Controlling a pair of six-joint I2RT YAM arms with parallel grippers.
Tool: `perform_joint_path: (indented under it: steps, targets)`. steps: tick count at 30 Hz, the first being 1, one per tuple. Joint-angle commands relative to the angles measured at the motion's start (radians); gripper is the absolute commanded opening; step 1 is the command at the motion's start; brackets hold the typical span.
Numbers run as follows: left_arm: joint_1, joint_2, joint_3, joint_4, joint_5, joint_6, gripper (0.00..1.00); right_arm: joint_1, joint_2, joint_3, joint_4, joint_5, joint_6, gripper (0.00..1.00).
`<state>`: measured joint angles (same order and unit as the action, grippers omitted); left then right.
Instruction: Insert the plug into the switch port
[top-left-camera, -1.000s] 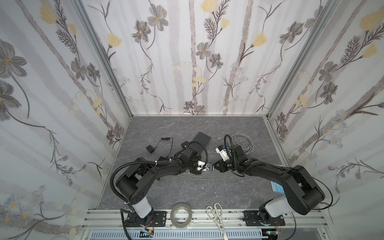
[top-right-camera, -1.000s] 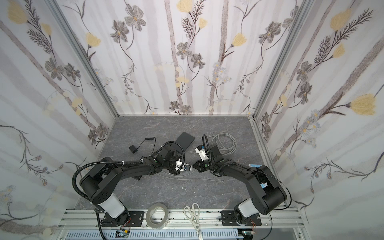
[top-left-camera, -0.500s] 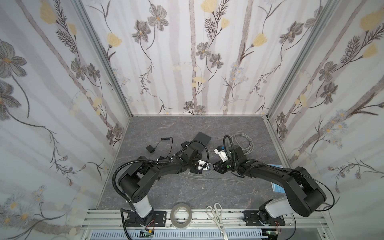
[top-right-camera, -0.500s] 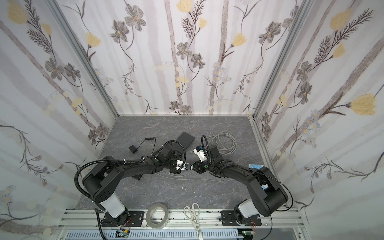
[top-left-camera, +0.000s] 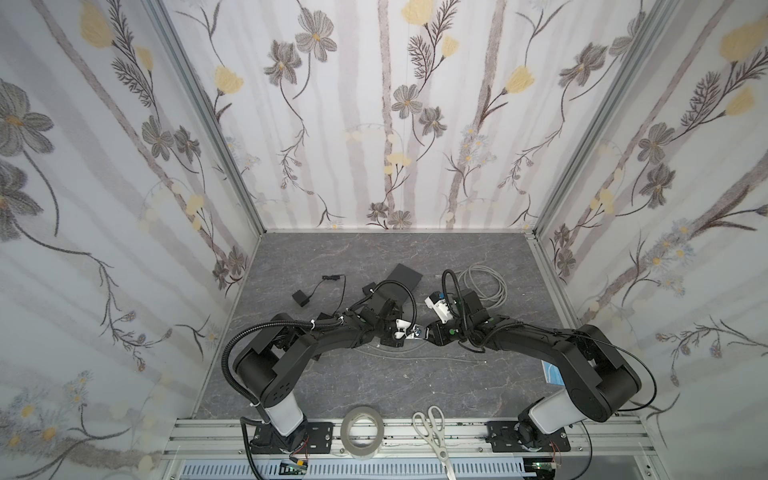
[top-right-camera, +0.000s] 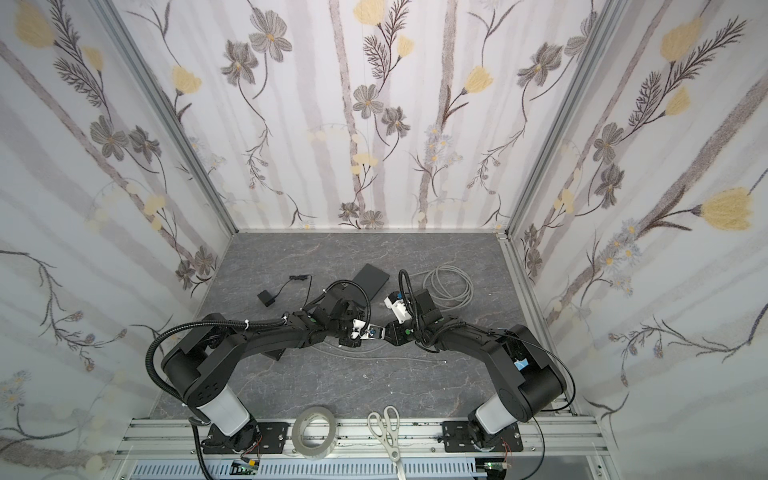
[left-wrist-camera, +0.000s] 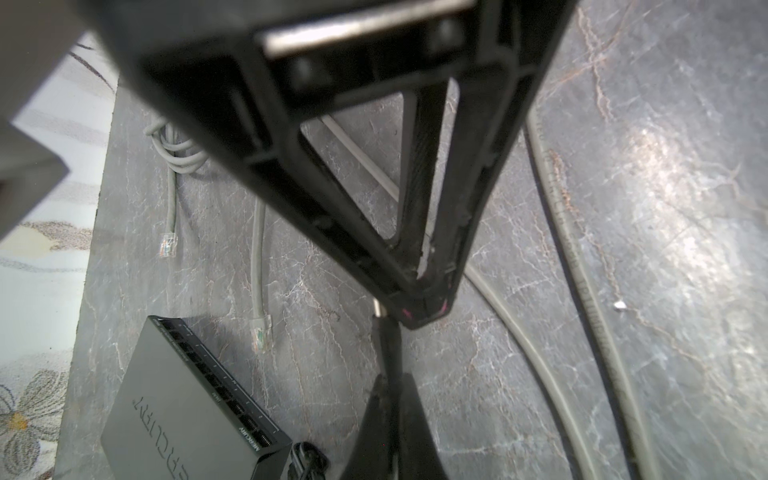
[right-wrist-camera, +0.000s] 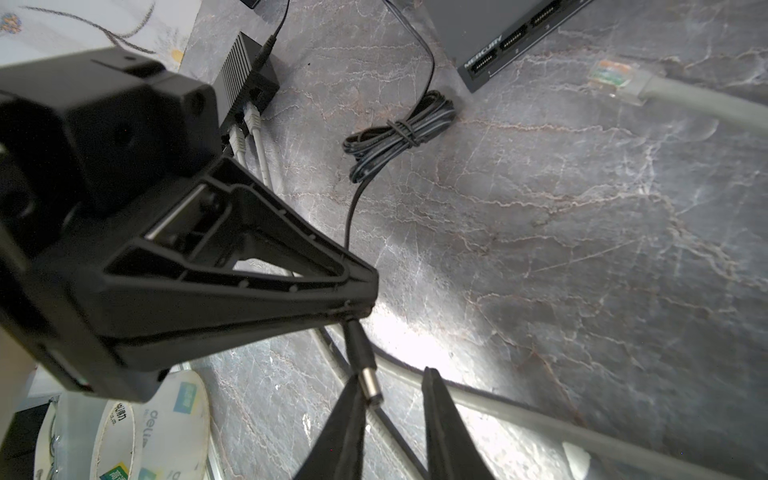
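The plug (right-wrist-camera: 360, 344) is a black barrel with a metal tip, on a thin black cord. My left gripper (left-wrist-camera: 390, 380) is shut on its rear end. It holds the plug above the table's middle in both top views (top-left-camera: 409, 331) (top-right-camera: 368, 332). My right gripper (right-wrist-camera: 390, 374) meets it tip to tip (top-left-camera: 426, 332) and stands open. The plug's metal tip lies between its fingers (right-wrist-camera: 351, 409), against one of them. The switch (left-wrist-camera: 174, 415) is a flat black box with a row of ports. It lies behind the grippers (top-left-camera: 402, 277) (top-right-camera: 370, 280).
A grey network cable coil (top-left-camera: 484, 286) lies at the back right, with loose clear connectors (left-wrist-camera: 261, 332) near the switch. A black adapter (top-left-camera: 300, 298) and a bundled black cord (right-wrist-camera: 399, 133) lie at the left. A tape roll (top-left-camera: 361, 432) and scissors (top-left-camera: 432, 432) rest on the front rail.
My right gripper has moved only slightly left, staying at the left gripper's tip. The left gripper has stayed shut, nearly still.
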<state>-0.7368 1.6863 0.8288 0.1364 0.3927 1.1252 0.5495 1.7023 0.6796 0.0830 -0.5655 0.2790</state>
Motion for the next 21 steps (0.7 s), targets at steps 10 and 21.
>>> perform_joint_path:
  steps: [10, 21]
  targets:
    - [-0.001, 0.016, 0.01, 0.013, 0.027, 0.003, 0.0, -0.002, -0.022, -0.009, 0.061, -0.07, -0.006, 0.28]
    - [-0.003, 0.016, 0.01, 0.011, 0.028, 0.004, 0.0, -0.013, 0.015, 0.003, 0.054, -0.036, 0.019, 0.27]
